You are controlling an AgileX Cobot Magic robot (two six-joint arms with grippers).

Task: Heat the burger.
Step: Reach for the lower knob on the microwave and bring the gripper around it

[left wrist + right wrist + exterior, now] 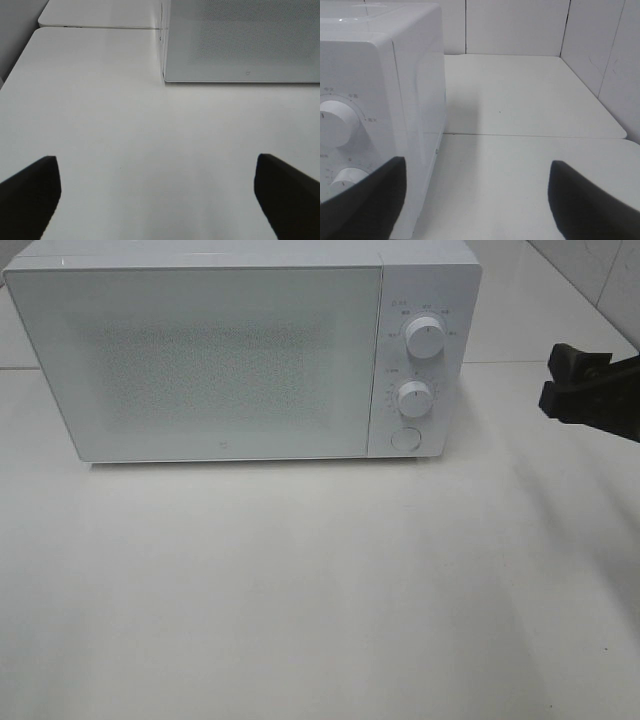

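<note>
The burger shows in none of the three views. The white box-shaped microwave oven (pixel 428 275) has a frosted, speckled grey door (pixel 200 360) that is closed flush. Nothing behind it can be made out, so whether the burger is inside cannot be told, nor where it lies relative to either gripper.

The left arm is out of the high view altogether. Its wrist view gives only the two dark fingertips of the black left gripper (pixel 156 165), cut off at the frame's edge. The right arm is also cropped: in the high view only the black right gripper (pixel 556 378) pokes in at the 3 o'clock edge, with the arm behind it out of sight. The small labels around the dials are too fine to read.

The right gripper sits at 3 o'clock of the microwave oven, near its control panel but apart from it. It is level with the gap between the round white upper knob (pixel 427 338) and the round white lower knob (pixel 413 397), and its fingers point toward 9 o'clock. Its jaws stand wide apart with nothing between them.

The left gripper faces the plain white tabletop (pixel 125 115), with a lower corner of the door ahead of it. Its jaws are likewise spread wide and empty.
</note>
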